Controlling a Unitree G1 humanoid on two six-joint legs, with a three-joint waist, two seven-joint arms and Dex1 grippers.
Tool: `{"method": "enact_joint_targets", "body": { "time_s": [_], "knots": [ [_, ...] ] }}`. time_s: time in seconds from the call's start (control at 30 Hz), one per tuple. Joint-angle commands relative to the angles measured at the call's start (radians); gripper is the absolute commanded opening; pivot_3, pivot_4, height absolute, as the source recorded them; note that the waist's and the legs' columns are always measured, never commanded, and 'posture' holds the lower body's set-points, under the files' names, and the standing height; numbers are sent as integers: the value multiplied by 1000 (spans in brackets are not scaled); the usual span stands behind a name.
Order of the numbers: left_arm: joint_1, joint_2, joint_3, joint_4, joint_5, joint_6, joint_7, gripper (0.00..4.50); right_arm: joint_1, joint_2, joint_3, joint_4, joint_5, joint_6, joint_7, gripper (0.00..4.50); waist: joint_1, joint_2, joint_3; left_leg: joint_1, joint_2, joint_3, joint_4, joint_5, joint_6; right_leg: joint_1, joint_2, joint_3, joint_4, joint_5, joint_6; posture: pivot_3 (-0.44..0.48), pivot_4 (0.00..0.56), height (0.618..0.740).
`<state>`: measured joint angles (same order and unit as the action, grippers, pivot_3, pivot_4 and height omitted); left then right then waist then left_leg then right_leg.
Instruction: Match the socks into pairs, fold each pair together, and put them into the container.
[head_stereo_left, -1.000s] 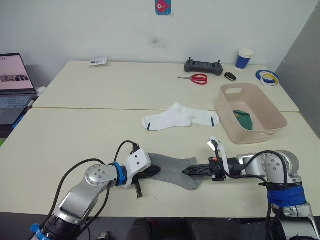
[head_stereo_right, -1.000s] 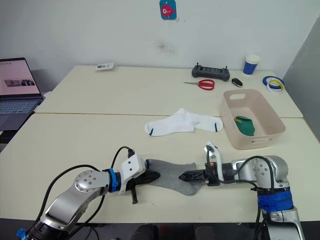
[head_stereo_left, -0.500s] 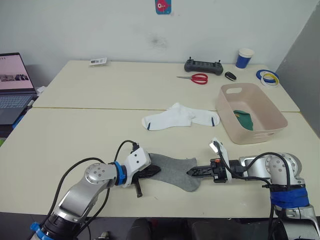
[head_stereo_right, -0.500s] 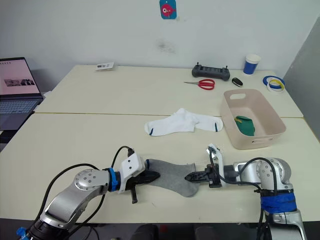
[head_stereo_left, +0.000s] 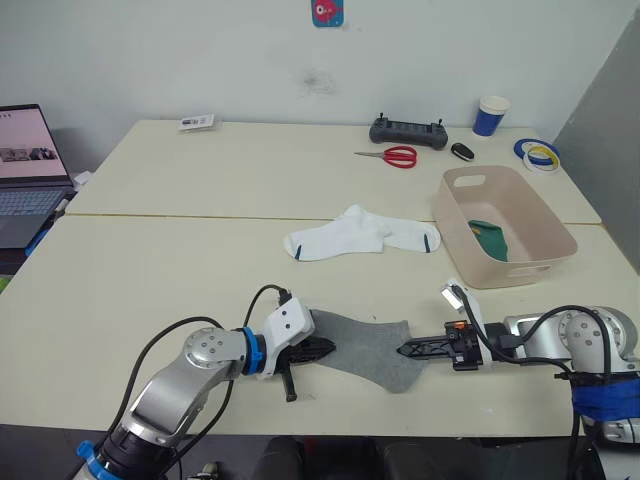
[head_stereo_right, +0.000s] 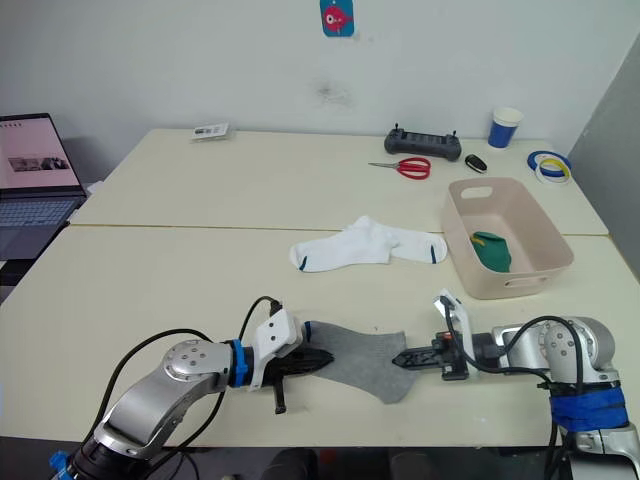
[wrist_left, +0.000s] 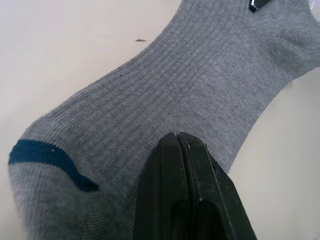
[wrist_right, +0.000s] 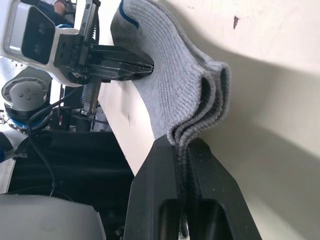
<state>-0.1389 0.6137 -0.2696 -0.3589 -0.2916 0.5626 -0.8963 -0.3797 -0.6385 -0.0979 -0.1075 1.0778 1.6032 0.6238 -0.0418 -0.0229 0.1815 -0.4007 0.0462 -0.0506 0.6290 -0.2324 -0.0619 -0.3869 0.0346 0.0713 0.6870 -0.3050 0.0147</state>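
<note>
**Grey socks clamped at both ends near the table's front edge**

The pink-beige container (head_stereo_left: 503, 227) sits at the right of the near table (head_stereo_left: 150, 270), holding a dark green sock (head_stereo_left: 489, 238) on its floor. A blue-and-white paper cup (head_stereo_left: 490, 116) stands behind it; what it holds cannot be seen, and no writing on it can be read.

The grey socks (head_stereo_left: 370, 342), stacked flat, lie between the two grippers. The left gripper (head_stereo_left: 325, 347) has its fingers pressed together on the toe end, by the blue mark (wrist_left: 50, 161). The right gripper (head_stereo_left: 410, 350) pinches the cuff edges, where layered fabric shows in the right wrist view. The white socks (head_stereo_left: 358, 233) lie apart, further back, left of the container.
</note>
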Motion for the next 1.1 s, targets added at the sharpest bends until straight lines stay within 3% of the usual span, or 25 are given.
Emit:
{"method": "enact_joint_targets", "body": {
  "time_s": [0.03,0.27,0.57,0.9,1.1],
  "knots": [
    [-27,-31,41,-56,-72,35,5,0,-15,-57,17,7,-4,-16,85,35,0,0,0,0,0,0,0,0,0,0,0,0,0,0,0,0,150,740],
    [-59,18,21,-3,-10,-45,-20,0,-40,-165,120,45,-66,-100,240,35,-3,0,0,0,0,0,0,0,0,0,1,0,0,0,0,0,150,740],
    [-55,19,-65,63,88,-101,-17,0,-109,-147,171,89,-118,-133,308,35,-2,-1,1,0,0,0,0,0,0,0,1,0,-1,0,0,0,150,740],
    [-50,22,-67,73,111,-105,-19,0,-190,13,54,42,-28,4,227,35,-7,-1,1,0,1,0,0,0,0,0,1,0,-1,0,0,0,150,740],
    [-58,18,-69,72,118,-98,-20,0,-168,136,82,-1,-63,-6,123,35,-7,0,0,0,1,0,0,0,0,0,1,0,0,0,0,0,150,740]
  ]
}}
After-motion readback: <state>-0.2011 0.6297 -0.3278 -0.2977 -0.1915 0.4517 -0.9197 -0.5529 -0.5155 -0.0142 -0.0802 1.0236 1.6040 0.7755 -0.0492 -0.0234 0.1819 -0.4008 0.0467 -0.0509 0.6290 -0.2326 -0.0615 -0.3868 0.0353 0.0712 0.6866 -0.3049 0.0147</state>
